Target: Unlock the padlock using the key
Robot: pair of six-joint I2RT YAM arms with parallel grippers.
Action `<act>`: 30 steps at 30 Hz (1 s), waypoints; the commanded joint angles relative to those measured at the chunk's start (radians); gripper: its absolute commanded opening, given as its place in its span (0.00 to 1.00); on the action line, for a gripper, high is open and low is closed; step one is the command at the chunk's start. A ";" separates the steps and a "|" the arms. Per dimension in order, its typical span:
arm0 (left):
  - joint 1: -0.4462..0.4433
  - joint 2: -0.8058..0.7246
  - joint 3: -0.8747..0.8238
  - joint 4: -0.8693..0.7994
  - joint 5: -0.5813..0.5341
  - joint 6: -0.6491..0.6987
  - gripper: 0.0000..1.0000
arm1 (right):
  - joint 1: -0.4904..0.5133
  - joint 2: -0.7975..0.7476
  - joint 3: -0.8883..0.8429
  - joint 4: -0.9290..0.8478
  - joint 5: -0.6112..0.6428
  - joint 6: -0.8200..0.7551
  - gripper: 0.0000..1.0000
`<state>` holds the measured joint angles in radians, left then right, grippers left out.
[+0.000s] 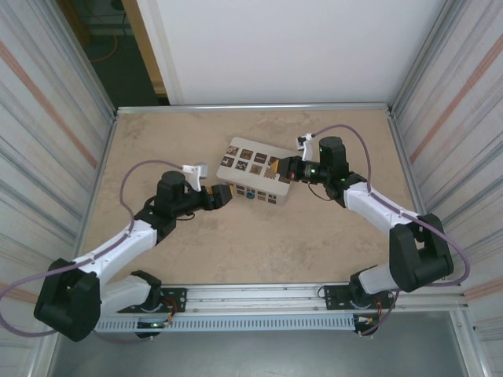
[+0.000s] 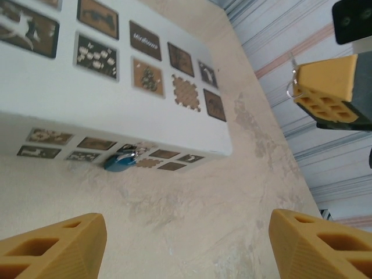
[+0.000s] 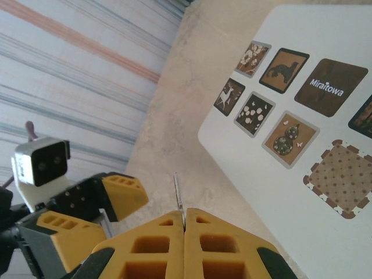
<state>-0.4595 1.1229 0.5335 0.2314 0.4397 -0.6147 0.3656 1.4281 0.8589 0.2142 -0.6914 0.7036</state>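
Note:
A small blue padlock (image 2: 120, 161) hangs on the near side of a white picture box (image 2: 87, 110); from above the padlock (image 1: 250, 195) shows at the box's front edge. My left gripper (image 2: 186, 247) is open, its yellow fingers (image 2: 52, 247) wide apart, a short way in front of the padlock with nothing between them. My right gripper (image 3: 185, 224) is shut on a thin metal key (image 3: 178, 195), whose blade sticks out past the fingertips. From above, the right gripper (image 1: 280, 167) hovers over the box's right end and the left gripper (image 1: 222, 196) is at its left front corner.
The white box (image 1: 251, 173) lies slanted in the middle of the tan table. Corrugated walls close in left and right, and a metal rail (image 1: 259, 297) runs along the near edge. Bare tabletop (image 1: 275, 243) lies between the arms.

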 commanded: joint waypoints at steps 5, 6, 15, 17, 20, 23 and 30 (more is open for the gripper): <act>-0.008 0.086 -0.055 0.185 -0.004 -0.075 0.74 | -0.033 0.097 -0.012 0.117 -0.062 0.058 0.00; -0.009 0.100 -0.059 0.203 -0.003 -0.078 0.74 | -0.035 0.104 -0.010 0.121 -0.063 0.057 0.00; -0.018 0.229 -0.102 0.358 0.012 -0.113 0.73 | -0.045 0.166 -0.012 0.165 -0.054 0.073 0.00; -0.018 0.241 -0.107 0.373 0.013 -0.115 0.73 | -0.045 0.184 -0.009 0.167 -0.057 0.073 0.00; -0.019 0.247 -0.107 0.375 0.009 -0.108 0.73 | -0.046 0.212 -0.006 0.165 -0.059 0.070 0.00; -0.018 0.246 -0.106 0.345 -0.007 -0.093 0.73 | -0.045 0.234 -0.007 0.160 -0.061 0.066 0.00; -0.018 0.239 -0.092 0.310 -0.022 -0.067 0.73 | -0.030 0.264 -0.008 0.112 -0.047 0.029 0.00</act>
<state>-0.4736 1.3693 0.4351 0.5503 0.4324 -0.7086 0.3279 1.6760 0.8577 0.3515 -0.7338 0.7540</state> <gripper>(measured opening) 0.729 0.055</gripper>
